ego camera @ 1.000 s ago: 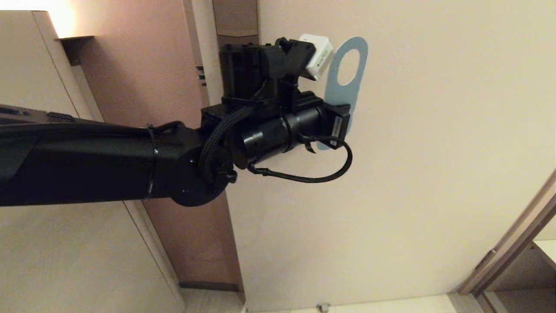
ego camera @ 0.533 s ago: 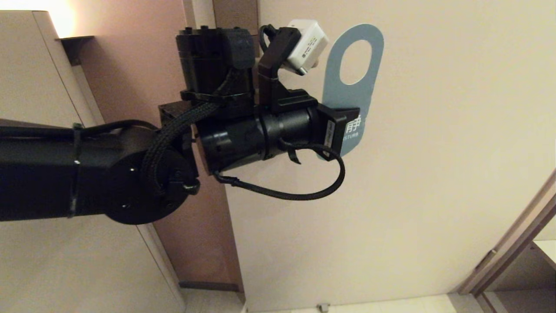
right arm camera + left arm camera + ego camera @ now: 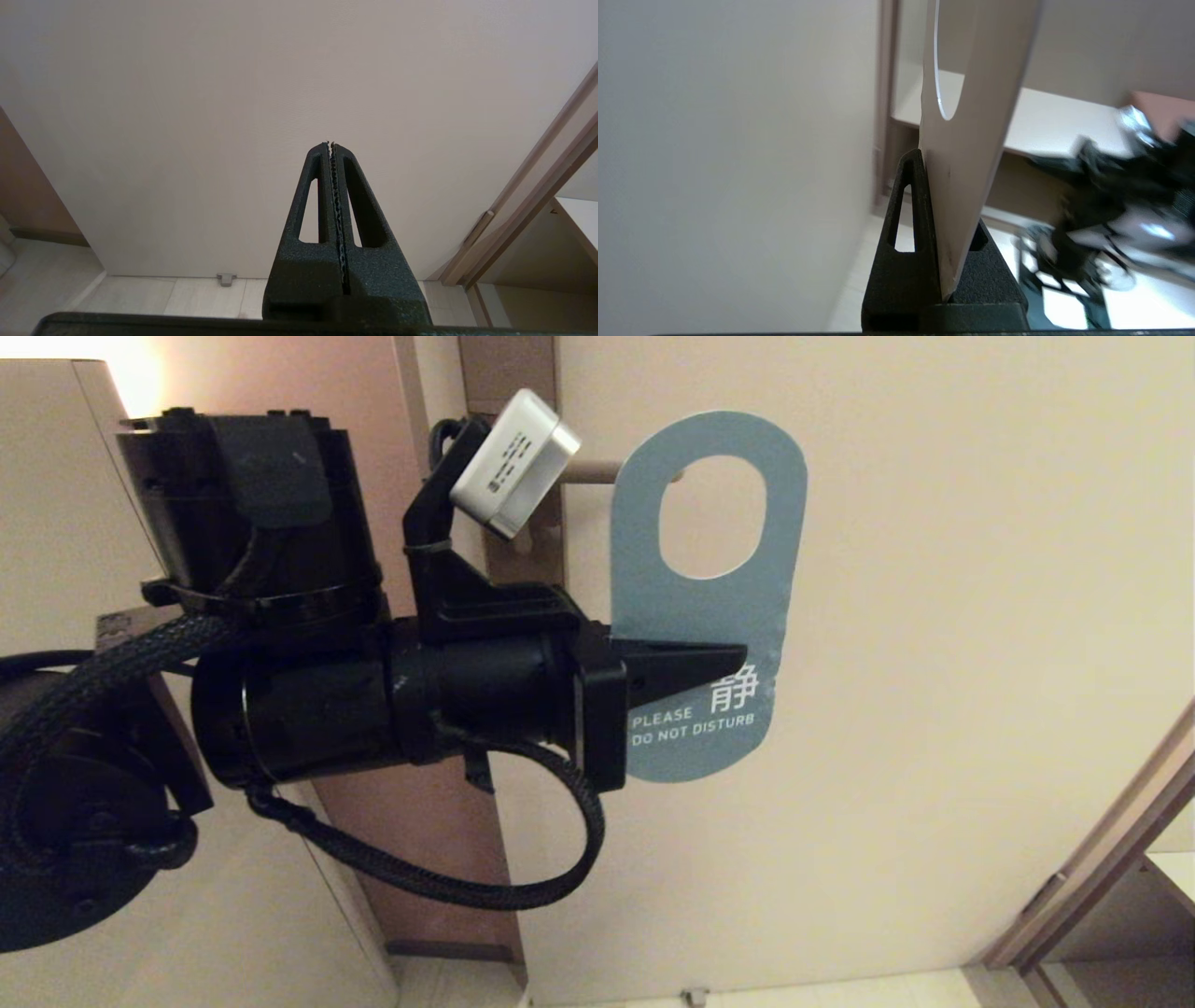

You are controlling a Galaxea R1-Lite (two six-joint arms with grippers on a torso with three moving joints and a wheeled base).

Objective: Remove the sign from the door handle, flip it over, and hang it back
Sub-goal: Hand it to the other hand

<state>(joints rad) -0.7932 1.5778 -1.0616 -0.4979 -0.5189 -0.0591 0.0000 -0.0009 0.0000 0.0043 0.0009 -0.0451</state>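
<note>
My left gripper (image 3: 695, 667) is shut on the sign (image 3: 700, 607) and holds it upright in front of the door. The teal "PLEASE DO NOT DISTURB" face points at the head camera, with the oval hole on top. In the left wrist view the sign (image 3: 971, 140) is seen nearly edge-on, its off-white face showing, clamped between the black fingers (image 3: 910, 210). The door handle (image 3: 591, 472) is a taupe bar that runs behind the sign's left edge, on a brown backplate (image 3: 534, 555). My right gripper (image 3: 331, 145) is shut on nothing and points at the door's lower part.
The pale door (image 3: 934, 616) fills the middle and right. A wooden frame (image 3: 1102, 859) slants at the lower right, and a small door stop (image 3: 693, 997) sits on the floor. A pale cabinet (image 3: 56, 476) stands at the left. My left arm (image 3: 299, 691) blocks the left half.
My left arm has drawn back toward the camera and to the left with the sign. The sign now looks larger, and its teal face with the lettering is partly uncovered.
</note>
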